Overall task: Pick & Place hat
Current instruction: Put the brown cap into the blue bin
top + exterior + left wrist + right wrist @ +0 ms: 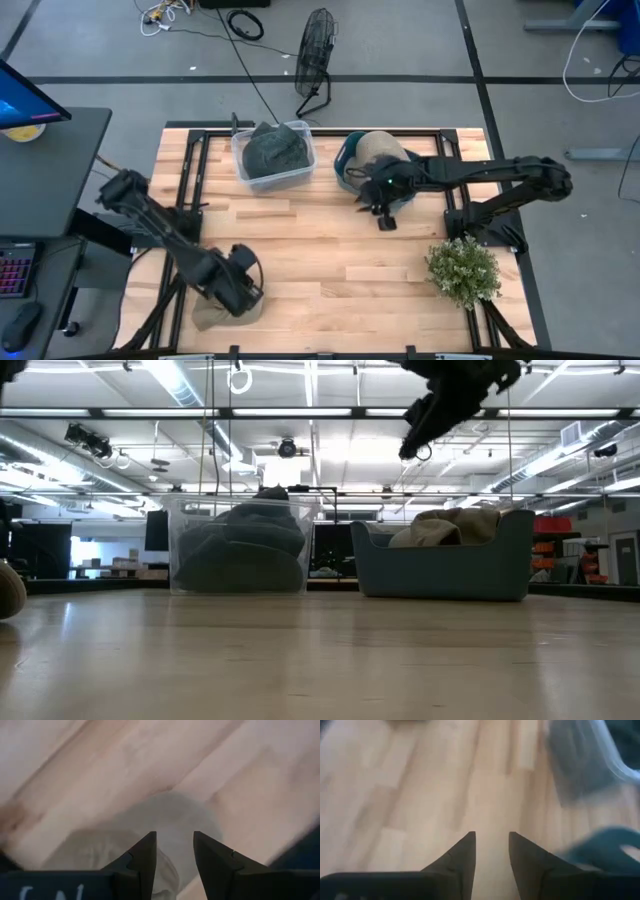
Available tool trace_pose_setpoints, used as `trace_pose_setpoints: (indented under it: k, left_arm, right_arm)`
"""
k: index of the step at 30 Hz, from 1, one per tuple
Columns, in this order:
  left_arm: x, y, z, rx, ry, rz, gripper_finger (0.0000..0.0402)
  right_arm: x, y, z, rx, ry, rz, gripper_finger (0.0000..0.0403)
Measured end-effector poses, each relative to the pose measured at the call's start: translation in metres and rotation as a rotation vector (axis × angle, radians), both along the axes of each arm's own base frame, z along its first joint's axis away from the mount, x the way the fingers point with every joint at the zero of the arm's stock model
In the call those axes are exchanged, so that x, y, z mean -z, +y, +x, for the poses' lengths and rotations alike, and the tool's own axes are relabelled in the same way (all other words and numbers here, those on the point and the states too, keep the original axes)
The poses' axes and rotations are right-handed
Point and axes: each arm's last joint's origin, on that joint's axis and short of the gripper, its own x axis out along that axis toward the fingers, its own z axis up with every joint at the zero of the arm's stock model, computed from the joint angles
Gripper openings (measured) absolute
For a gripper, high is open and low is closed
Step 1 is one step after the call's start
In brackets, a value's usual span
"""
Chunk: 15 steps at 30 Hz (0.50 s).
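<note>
A beige hat (222, 316) lies on the table near its near-left corner; in the left wrist view the beige hat (170, 815) sits just below my fingers. My left gripper (243, 291) (174, 836) is open and hovers over it; no touch shows. A second beige hat (378, 150) rests in a teal bin (345, 165) (445, 565). A dark grey hat (275, 152) fills a clear bin (300, 130) (240, 545). My right gripper (385, 214) (491, 836) is open, raised over bare wood just near of the teal bin, and holds nothing.
A potted green plant (462, 270) stands near the table's right edge, close to the right arm's base. The two bins sit side by side along the far edge. Bare wood (330, 260) lies between the grippers. A fan (315, 55) stands on the floor beyond the table.
</note>
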Motion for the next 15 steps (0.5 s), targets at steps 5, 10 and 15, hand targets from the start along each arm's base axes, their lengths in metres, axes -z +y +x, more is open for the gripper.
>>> trace_pose_setpoints:
  k: [5, 10, 15]
  left_arm:
    - [0.023, -0.023, -0.005, -0.083, 0.066, 0.024, 0.0135]
    - [0.028, -0.039, -0.019, -0.162, 0.082, 0.002, 0.0135]
    - [0.027, -0.051, -0.034, -0.243, 0.074, -0.021, 0.0136]
  right_arm:
    - [-0.001, 0.021, 0.015, -0.087, -0.095, 0.036, 0.0125]
    - [0.005, 0.04, 0.031, -0.173, -0.157, 0.021, 0.016]
    - [0.014, 0.054, 0.045, -0.213, -0.19, 0.023, 0.0203]
